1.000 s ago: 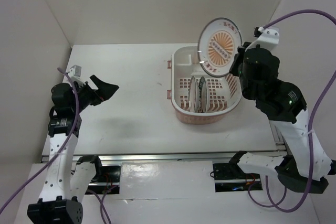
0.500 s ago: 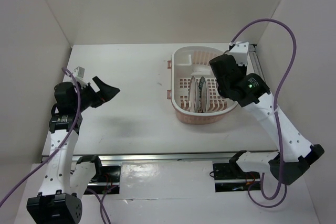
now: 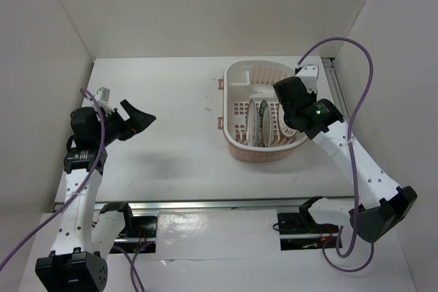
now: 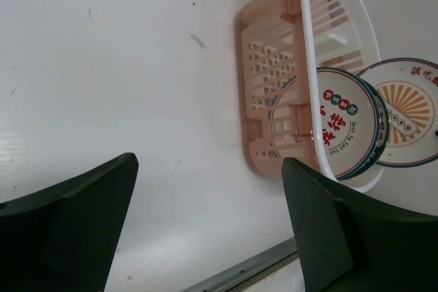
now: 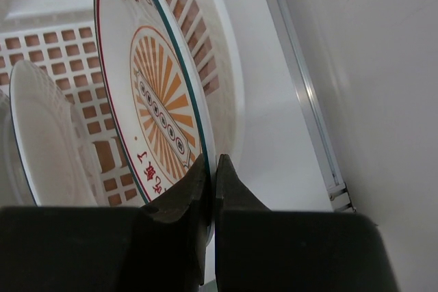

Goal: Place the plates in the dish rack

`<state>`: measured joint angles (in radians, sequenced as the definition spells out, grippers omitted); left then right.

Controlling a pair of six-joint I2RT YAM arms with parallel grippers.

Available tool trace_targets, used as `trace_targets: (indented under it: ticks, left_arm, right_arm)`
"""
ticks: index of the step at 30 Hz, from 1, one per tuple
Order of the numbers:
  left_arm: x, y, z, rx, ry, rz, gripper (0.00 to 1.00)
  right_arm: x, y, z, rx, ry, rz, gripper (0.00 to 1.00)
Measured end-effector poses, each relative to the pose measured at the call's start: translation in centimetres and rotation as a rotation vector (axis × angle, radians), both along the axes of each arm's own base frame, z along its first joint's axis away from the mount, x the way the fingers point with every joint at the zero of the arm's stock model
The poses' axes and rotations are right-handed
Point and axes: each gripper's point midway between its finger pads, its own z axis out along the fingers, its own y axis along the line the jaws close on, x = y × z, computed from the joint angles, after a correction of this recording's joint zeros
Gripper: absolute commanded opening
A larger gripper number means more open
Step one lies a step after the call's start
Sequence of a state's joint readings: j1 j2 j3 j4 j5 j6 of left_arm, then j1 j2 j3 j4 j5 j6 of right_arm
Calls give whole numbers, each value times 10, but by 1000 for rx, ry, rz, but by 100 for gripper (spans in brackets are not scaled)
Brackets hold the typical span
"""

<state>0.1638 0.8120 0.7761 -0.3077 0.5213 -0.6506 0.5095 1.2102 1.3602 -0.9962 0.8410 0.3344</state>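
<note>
R gripper (image 5: 212, 181) clamped on sunburst plate (image 5: 161, 111) rim, inside dish rack (image 5: 229, 80).
Plate stands upright ahead of the jaws, another plate (image 5: 41, 135) to its left. L gripper (image 4: 209, 169) wide open over table (image 4: 102, 66), rack well ahead.

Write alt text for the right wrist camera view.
The right hand, shut on the rim of the orange sunburst plate, holds it on edge inside the white dish rack. A second plate stands on edge to its left in the rack.
</note>
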Motion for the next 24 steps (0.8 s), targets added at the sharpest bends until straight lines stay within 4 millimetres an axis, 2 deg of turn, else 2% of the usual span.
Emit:
trace_targets:
  ticks: [6, 15, 24]
  left_arm:
    - [0, 1, 0, -1, 0, 5, 100]
    - [0, 3, 0, -3, -1, 9, 100]
    - [0, 3, 0, -3, -1, 9, 100]
  right_arm:
    - [-4, 2, -23, 4, 53, 7, 0]
    - [-7, 4, -45, 21, 75, -8, 0]
    - [-6, 7, -50, 25, 72, -5, 0]
